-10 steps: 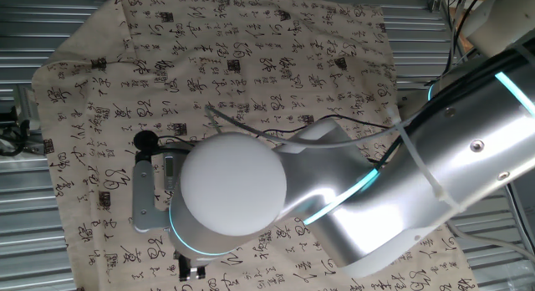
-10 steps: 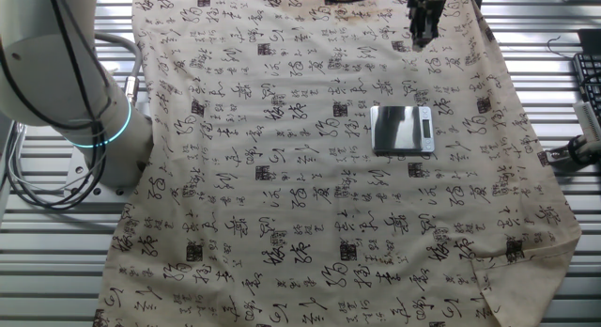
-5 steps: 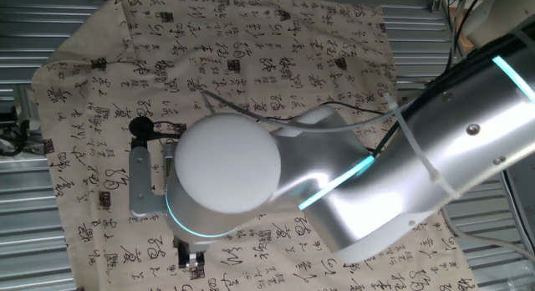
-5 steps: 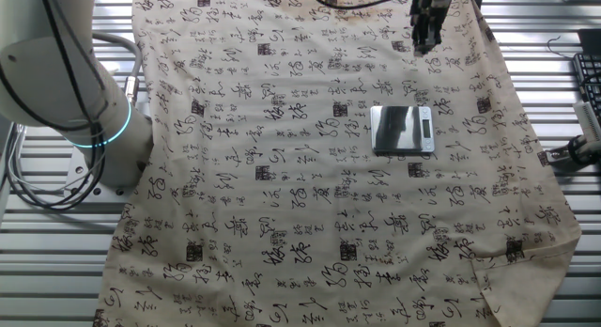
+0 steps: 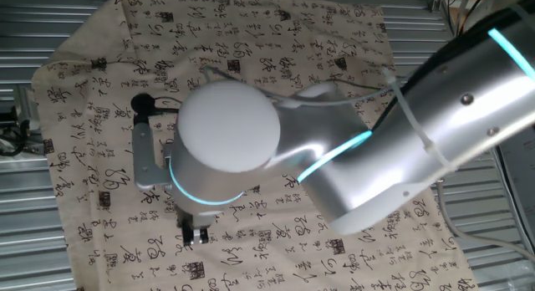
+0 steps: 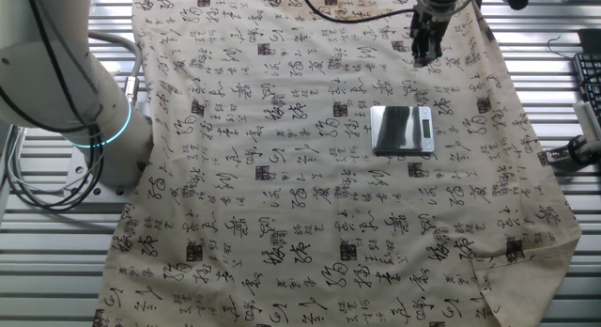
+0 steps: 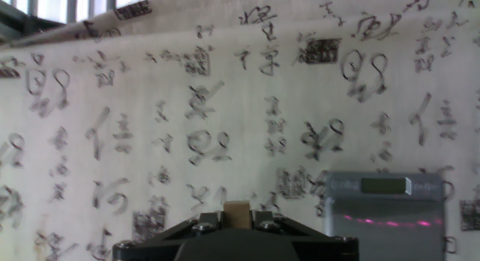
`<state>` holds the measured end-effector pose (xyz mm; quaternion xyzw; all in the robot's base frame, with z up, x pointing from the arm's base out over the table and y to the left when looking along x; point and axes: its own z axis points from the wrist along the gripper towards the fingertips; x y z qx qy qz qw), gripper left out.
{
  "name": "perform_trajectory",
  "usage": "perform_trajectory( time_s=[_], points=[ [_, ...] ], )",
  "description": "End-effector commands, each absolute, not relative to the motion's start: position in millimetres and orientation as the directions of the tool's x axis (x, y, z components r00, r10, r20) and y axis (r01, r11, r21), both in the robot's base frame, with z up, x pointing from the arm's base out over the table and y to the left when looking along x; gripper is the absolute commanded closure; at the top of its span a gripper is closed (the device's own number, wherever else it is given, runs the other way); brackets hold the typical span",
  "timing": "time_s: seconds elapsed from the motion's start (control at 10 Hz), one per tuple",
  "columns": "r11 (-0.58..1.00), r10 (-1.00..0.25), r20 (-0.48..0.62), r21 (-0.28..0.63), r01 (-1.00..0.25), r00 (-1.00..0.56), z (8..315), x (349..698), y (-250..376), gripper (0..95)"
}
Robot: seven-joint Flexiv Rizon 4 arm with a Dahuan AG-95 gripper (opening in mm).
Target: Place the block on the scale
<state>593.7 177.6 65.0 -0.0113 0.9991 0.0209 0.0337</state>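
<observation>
One small block [image 7: 236, 213] sits pinched between the jaws of the gripper [image 6: 425, 47], which has moved a little toward the scale [image 6: 402, 130], so the carry continues.

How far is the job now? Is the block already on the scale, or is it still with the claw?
Done: the block is picked up; in the hand view it sits between the fingers of the claw. In hand: the claw hangs near the cloth's far edge, off to the side of the scale. Left: bring the block over the scale, whose plate shows nothing on it, set it down and release.
</observation>
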Motion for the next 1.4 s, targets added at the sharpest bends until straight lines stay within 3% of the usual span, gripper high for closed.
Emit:
perform_trajectory(
  time_s=[0.1, 1.4],
  points=[
    [0.999, -0.025, -0.068, 0.042, -0.028, -0.997, 62, 594, 176, 95.0],
    [0.996, -0.073, -0.066, 0.053, -0.077, -0.995, 65, 578, 118, 95.0]
  ],
)
